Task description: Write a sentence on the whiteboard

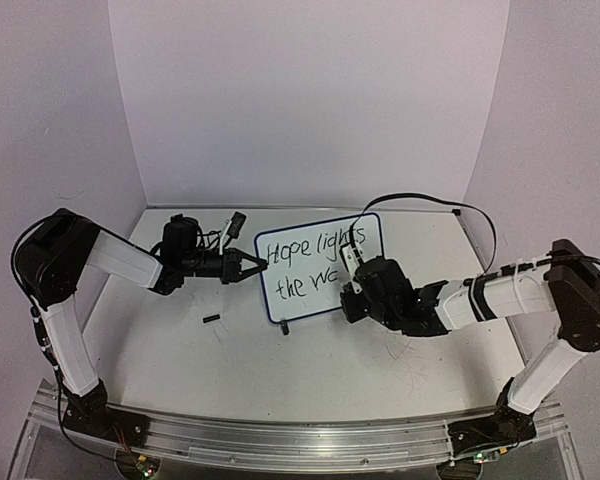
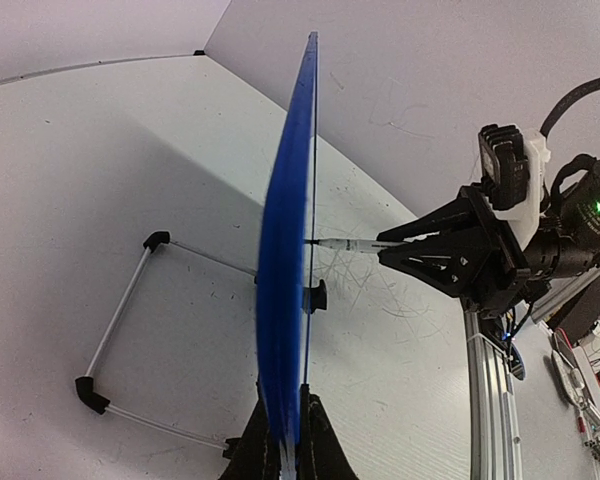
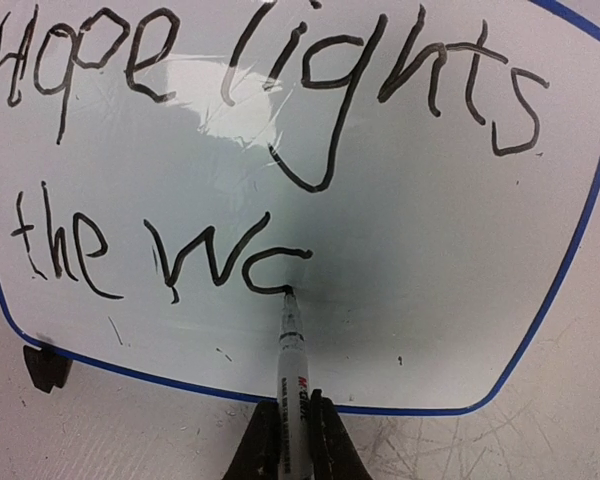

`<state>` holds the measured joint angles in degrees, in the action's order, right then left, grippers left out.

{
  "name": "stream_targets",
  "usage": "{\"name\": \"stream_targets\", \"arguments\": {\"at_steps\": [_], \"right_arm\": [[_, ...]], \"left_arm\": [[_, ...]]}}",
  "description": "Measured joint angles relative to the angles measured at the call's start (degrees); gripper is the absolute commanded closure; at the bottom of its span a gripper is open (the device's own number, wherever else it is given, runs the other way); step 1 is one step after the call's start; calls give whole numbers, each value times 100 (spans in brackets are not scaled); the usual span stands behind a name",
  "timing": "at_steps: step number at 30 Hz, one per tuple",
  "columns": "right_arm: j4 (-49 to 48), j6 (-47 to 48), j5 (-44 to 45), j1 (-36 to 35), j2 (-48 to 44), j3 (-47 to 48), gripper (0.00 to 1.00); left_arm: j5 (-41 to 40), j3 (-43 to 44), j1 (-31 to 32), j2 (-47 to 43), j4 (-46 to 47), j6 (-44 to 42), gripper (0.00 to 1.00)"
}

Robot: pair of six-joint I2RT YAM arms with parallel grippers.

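The whiteboard stands upright on the worktop, toward the far side; the left claw pinches its left edge; the right claw grips a marker, tip touching the board beside "wc".

Upright blue-rimmed white board blocks mid-table, white wire stand jutting behind, left gripper on its edge, right gripper holding a white marker pen at its face. Scuffed white tabletop in front lies open save a small black cylinder
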<state>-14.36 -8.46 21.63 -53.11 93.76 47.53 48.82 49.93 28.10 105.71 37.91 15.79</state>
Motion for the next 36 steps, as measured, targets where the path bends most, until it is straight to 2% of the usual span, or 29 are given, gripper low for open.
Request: {"name": "stream_targets", "arguments": {"at_steps": [22, 36], "right_arm": [[-150, 135, 144, 84, -11, 69, 100], [-92, -105, 37, 84, -94, -176, 100]], "left_arm": [[0, 30, 4, 0, -48, -2, 100], [4, 31, 4, 0, -52, -39, 100]]}}
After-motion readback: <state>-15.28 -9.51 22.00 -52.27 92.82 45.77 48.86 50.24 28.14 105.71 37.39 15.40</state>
